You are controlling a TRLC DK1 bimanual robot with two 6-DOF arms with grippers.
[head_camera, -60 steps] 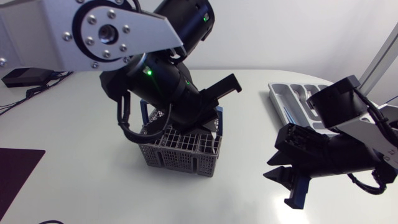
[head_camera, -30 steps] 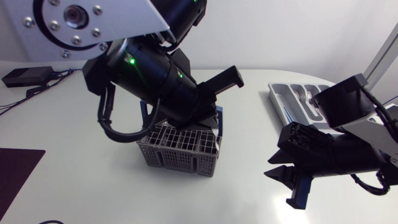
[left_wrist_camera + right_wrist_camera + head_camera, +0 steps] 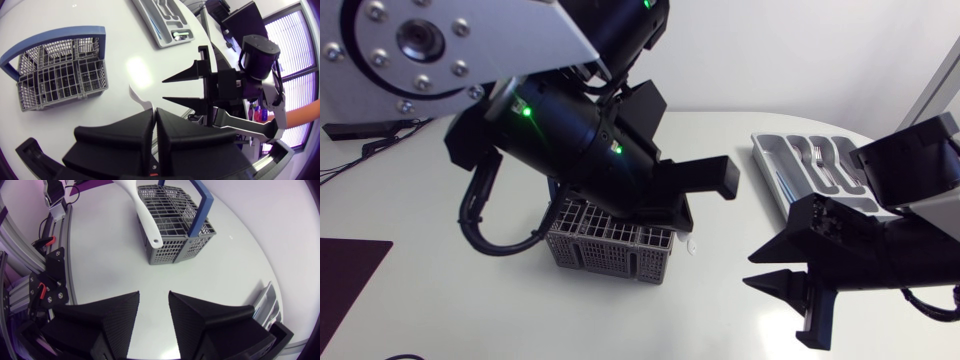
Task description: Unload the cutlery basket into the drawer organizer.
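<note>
The grey cutlery basket point(image 3: 610, 245) point(image 3: 60, 77) point(image 3: 172, 222) with a blue handle point(image 3: 200, 205) stands mid-table. My left arm hangs over it. My left gripper point(image 3: 153, 112) is shut on a white plastic utensil point(image 3: 139, 96) point(image 3: 142, 210), held above the basket's right side; only its tip point(image 3: 690, 245) peeks out in the head view. My right gripper point(image 3: 760, 271) point(image 3: 167, 89) point(image 3: 153, 300) stands open and empty, to the right of the basket and pointing towards it. The grey drawer organizer point(image 3: 767, 150) point(image 3: 145, 12) lies at the back right with cutlery in it.
A dark mat point(image 3: 345, 270) covers the table's front left corner. A black device point(image 3: 360, 125) with cables lies at the back left. Bare tabletop stretches between basket and organizer.
My left arm has swung to the right over the basket, and the white utensil's tip now shows beside it. My right gripper has risen slightly and stays open.
</note>
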